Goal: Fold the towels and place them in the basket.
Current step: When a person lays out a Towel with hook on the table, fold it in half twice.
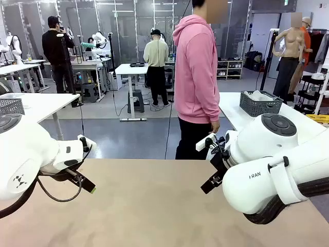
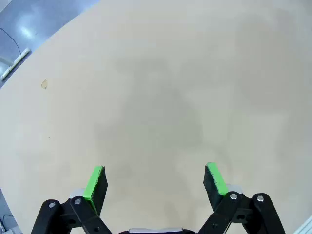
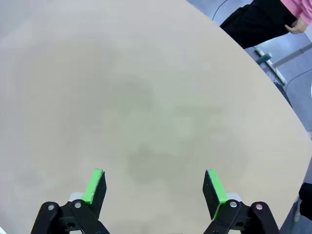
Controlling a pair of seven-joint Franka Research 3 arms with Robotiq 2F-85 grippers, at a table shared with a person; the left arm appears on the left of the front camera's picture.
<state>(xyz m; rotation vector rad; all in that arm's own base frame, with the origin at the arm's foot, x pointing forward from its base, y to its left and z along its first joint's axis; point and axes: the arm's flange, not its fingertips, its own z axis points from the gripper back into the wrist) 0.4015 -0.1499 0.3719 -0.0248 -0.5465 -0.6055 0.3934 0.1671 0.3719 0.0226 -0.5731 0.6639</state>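
Farther off, dark grey mesh basket (image 1: 255,108) on side table (image 1: 231,112), white cloth (image 1: 260,95) inside.

My worktable (image 1: 154,206): plain tan top.
I see one small mark (image 2: 44,84) near its rounded edge.

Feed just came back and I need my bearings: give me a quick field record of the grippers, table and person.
left gripper: open, above the tabletop
right gripper: open, above the tabletop
table: tan, under both grippers
person: standing at far edge, pink hoodie
wire basket: on white side table, far right, something white inside
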